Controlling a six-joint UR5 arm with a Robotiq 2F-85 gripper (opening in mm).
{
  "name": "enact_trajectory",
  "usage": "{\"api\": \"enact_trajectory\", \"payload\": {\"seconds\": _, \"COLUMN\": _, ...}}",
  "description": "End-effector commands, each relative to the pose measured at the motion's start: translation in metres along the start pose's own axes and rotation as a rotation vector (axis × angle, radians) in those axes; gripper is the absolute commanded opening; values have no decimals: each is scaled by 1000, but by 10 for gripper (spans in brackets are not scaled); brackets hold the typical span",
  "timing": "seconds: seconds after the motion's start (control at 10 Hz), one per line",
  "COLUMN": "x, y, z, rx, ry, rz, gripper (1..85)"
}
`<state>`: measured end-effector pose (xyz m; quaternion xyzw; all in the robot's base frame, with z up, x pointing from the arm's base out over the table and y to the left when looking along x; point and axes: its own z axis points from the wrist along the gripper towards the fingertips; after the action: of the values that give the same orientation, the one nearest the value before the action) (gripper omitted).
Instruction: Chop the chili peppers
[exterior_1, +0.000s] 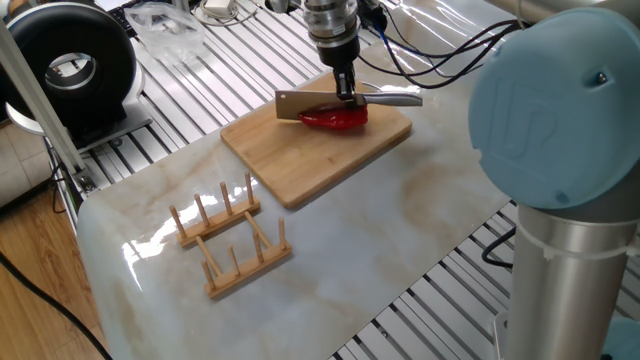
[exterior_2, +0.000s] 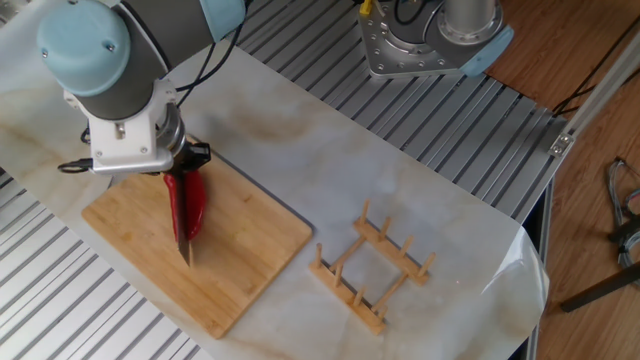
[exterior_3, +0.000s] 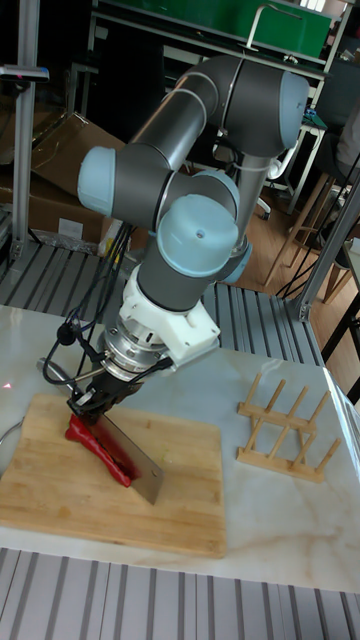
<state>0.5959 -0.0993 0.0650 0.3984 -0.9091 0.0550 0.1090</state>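
Observation:
A glossy red chili pepper (exterior_1: 336, 120) (exterior_2: 194, 204) (exterior_3: 100, 446) lies on the bamboo cutting board (exterior_1: 300, 165) (exterior_2: 240, 265) (exterior_3: 90, 505). My gripper (exterior_1: 346, 92) (exterior_2: 180, 165) (exterior_3: 92, 398) is shut on the handle of a cleaver-style knife (exterior_1: 305, 104) (exterior_3: 142, 467). The knife's blade stands edge-down along the chili, right against it. In the other fixed view the blade (exterior_2: 183, 235) shows edge-on beside the chili. Whether the chili is cut through cannot be told.
A wooden peg rack (exterior_1: 230, 240) (exterior_2: 372, 268) (exterior_3: 288, 420) stands on the marble tabletop away from the board. A black round device (exterior_1: 70, 65) sits at the far left. Cables (exterior_1: 440, 55) trail behind the board. My own base (exterior_2: 430, 35) stands at the table's far side.

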Motion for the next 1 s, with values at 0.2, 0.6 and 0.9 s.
{"api": "enact_trajectory", "payload": {"seconds": 0.2, "x": -10, "y": 1, "z": -13, "rx": -6, "ry": -29, "rz": -8, "gripper": 13}}
{"api": "enact_trajectory", "payload": {"seconds": 0.6, "x": -38, "y": 9, "z": -4, "rx": -36, "ry": -88, "rz": 11, "gripper": 13}}
{"api": "enact_trajectory", "payload": {"seconds": 0.9, "x": -42, "y": 11, "z": -1, "rx": -29, "ry": -80, "rz": 18, "gripper": 13}}
